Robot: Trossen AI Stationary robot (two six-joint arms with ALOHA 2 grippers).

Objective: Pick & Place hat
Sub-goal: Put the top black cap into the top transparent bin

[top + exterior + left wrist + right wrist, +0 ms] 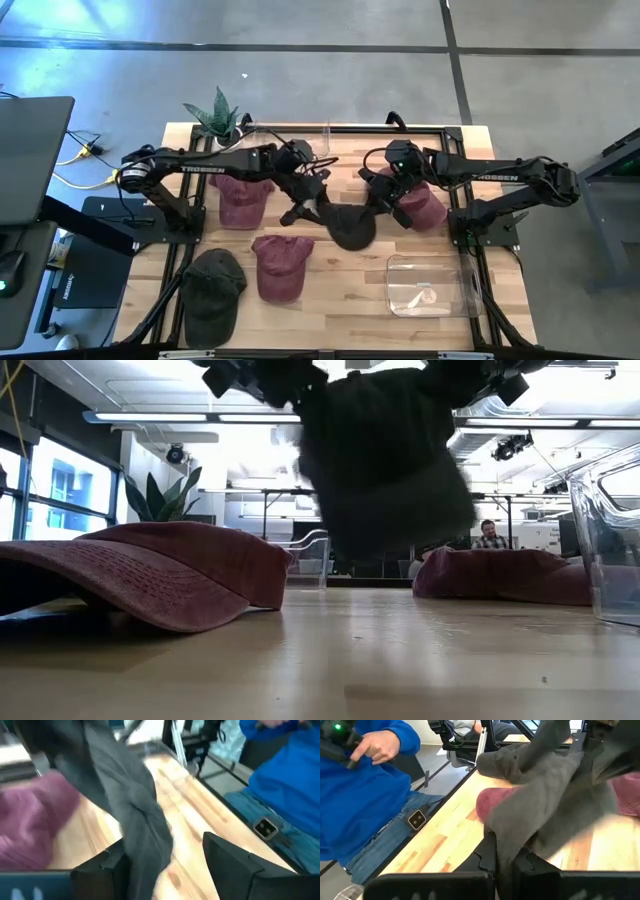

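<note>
A dark grey hat hangs in the air between my two grippers at the table's middle. In the low view the hat is clear of the wood. My right gripper is shut on its cloth, and it shows in the high view at the hat's right. My left gripper stands at the hat's left in the high view, fingers wide apart, with the hat's cloth running down between them. My left gripper is open. A twisted fold of the hat's cloth lies against the inner side of one finger; the other finger stands apart from it. My right gripper pinches a bunched part of the hat's cloth between its two fingers. One layer or several, I cannot tell. The hat is lifted clear of the table and sags between the grippers.
Maroon hats lie at the left, front middle and right. A dark green hat lies at the front left. A clear box stands at the front right, a plant at the far left. A person in blue sits beside the table.
</note>
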